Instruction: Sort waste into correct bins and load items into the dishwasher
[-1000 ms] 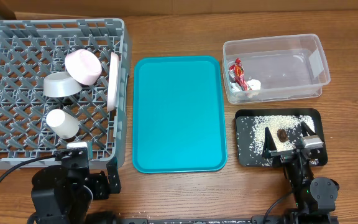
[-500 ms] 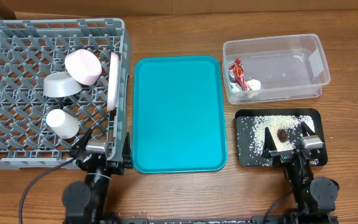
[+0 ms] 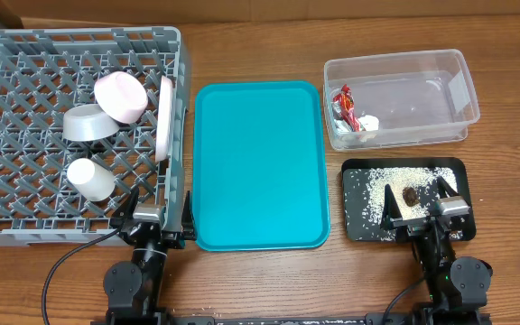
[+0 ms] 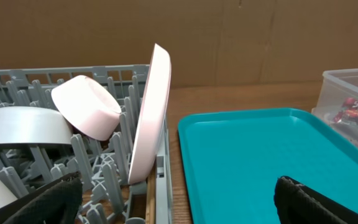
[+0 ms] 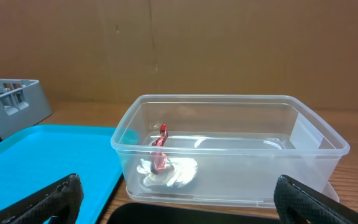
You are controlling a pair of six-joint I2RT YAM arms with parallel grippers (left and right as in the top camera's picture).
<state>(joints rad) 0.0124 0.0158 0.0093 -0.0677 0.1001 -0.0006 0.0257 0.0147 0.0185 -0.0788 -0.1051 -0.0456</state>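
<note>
A: Overhead first. Seeing left gripper (image 3: 152, 212) spread wide, holding nothing. Same for right gripper (image 3: 415, 194): splayed, empty.

B: Matches both wrist views. Location of the load?

A: Directly ahead of left gripper: large round white plate (image 4: 149, 118), standing on edge along the wall of the square grey lattice dish rack (image 3: 25, 54). Further ahead and to its left: small pale pink dish (image 3: 120, 97), tilted, just beside light grey bowl (image 3: 88, 123). Closest on the left: small white cup (image 3: 90, 179), on its side. No chopsticks in view.

B: Handling guess for the plate?

A: Probably rigid, glazed, slick, breakable, heaviest of the lot. Would pinch the top rim across its thickness, square on. Cup and dish likely light; would take each by the wall.

B: Waste?

A: Well ahead of right gripper: crinkled red-and-white snack wrapper (image 3: 343, 104) and crumpled white tissue (image 3: 368, 122), inside clear rectangular plastic tub (image 3: 441, 72). Right under the right fingers: loose white rice grains (image 3: 368, 194) and small brown food lump (image 3: 410, 194), on shallow black rectangular tray (image 3: 450, 167). Wrapper likely soft and springy. Rice not pinchable.

B: Surface, room?

A: Wooden table (image 3: 242, 280). Between the two grippers: teal serving tray (image 3: 258, 162), nothing on it. Beyond everything: plain brown backdrop (image 4: 229, 37).
</note>
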